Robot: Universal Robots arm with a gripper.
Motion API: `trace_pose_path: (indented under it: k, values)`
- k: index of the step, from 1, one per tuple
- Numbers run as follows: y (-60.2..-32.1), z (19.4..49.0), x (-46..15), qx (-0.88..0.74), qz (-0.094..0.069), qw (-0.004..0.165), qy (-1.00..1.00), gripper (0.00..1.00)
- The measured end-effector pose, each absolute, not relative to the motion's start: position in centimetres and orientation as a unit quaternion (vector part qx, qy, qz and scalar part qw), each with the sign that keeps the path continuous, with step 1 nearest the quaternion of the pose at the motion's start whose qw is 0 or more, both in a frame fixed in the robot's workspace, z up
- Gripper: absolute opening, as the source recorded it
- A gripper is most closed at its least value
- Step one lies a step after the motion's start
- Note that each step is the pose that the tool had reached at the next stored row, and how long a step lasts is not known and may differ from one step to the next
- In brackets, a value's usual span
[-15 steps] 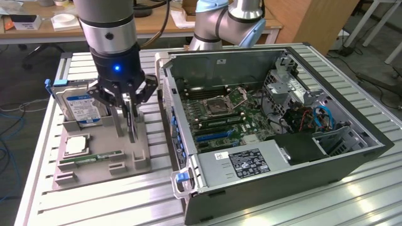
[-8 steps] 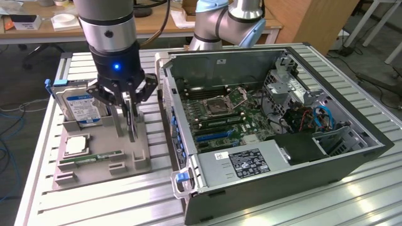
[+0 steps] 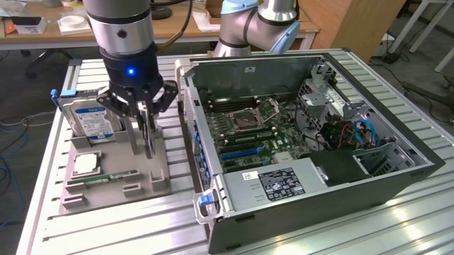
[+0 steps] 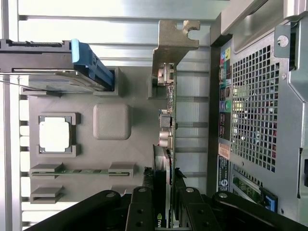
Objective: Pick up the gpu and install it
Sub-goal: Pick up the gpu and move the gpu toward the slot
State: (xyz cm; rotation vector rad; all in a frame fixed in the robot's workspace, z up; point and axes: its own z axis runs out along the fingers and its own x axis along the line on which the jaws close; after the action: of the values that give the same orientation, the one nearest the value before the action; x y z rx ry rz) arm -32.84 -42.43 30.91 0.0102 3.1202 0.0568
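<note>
hand (image 3: pixel 144 121) part closed, pinching the top edge of the gpu (image 3: pixel 149 144); card upright on grey tray (image 3: pixel 152 178), to the exterior view's left of open computer case (image 3: pixel 397 175).

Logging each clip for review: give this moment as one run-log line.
stage: gpu pickup | gripper: at the gpu | gpu: standing on edge in grey holder, not yet in computer case

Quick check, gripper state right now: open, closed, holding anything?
Gripper: closed on the gpu, fingers pressing both faces of the upright card.
</note>
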Motion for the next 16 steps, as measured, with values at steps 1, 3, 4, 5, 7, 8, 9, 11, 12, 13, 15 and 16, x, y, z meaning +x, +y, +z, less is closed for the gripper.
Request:
trace_pose_path:
  k: [1,3,4,5,7,8,9,11,12,13,15,16]
  values:
    - [-42.4,31.0,-32.8,0.003,0.018,0.010,1.000,0.26]
    - [-42.4,31.1,-32.8,0.003,0.018,0.010,1.000,0.26]
    - [-42.4,31.1,-32.8,0.003,0.018,0.010,1.000,0.26]
    - [-42.4,31.2,-32.8,0.003,0.018,0.010,1.000,0.26]
    - [-42.4,31.4,-32.8,0.003,0.018,0.010,1.000,0.26]
    - [-42.4,31.4,-32.8,0.003,0.018,0.010,1.000,0.26]
    - [-42.4,31.5,-32.8,0.003,0.018,0.010,1.000,0.26]
    - [-42.4,31.7,-32.8,0.003,0.018,0.010,1.000,0.26]
    - [-42.4,31.8,-32.8,0.003,0.018,0.010,1.000,0.26]
    - [-42.4,31.8,-32.8,0.003,0.018,0.010,1.000,0.26]
    - [-42.4,32.0,-32.8,0.003,0.018,0.010,1.000,0.26]
    - [-42.4,32.1,-32.8,0.003,0.018,0.010,1.000,0.26]
